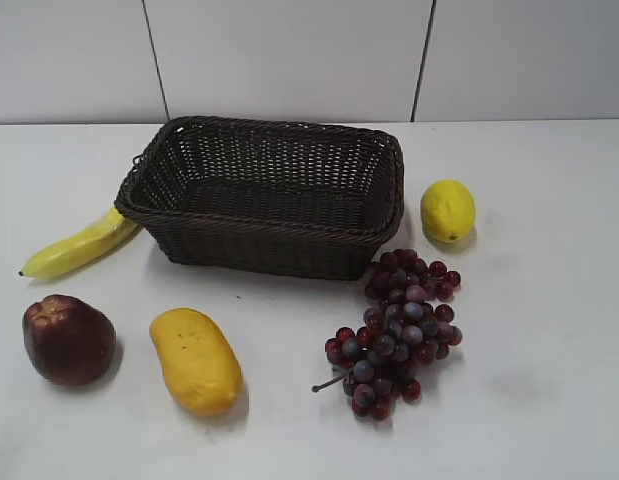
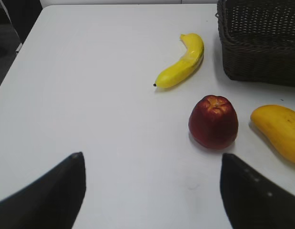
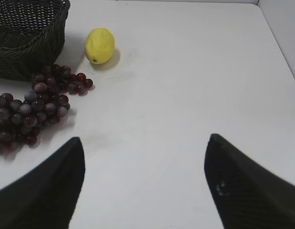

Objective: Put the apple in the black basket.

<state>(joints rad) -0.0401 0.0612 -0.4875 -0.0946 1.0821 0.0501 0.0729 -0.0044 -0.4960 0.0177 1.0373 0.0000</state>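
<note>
Two grippers stood spread wide and held nothing: your left gripper (image 2: 152, 191) hung above bare table short of the apple (image 2: 213, 121), and your right gripper (image 3: 143, 183) hung over bare table well clear of the grapes (image 3: 30, 107) and the lemon (image 3: 100, 45). You had the apple resting upright on the table at the front left, apart from the black basket (image 1: 264, 195), with the mango (image 1: 196, 360) near it on one side and the banana (image 1: 81, 245) lying between it and the basket's corner. You would probably have done best to use the left arm, since the apple sat ahead and a little to the right of its jaws; swing across to centre on it, come down around its widest part, and keep the far finger off the mango. You would then need to lift high enough to clear the braided rim. You could not see either gripper in the exterior view, the wrist views cropped both sets of fingers at the frame edge, and the basket's floor was only partly visible through the weave.
</note>
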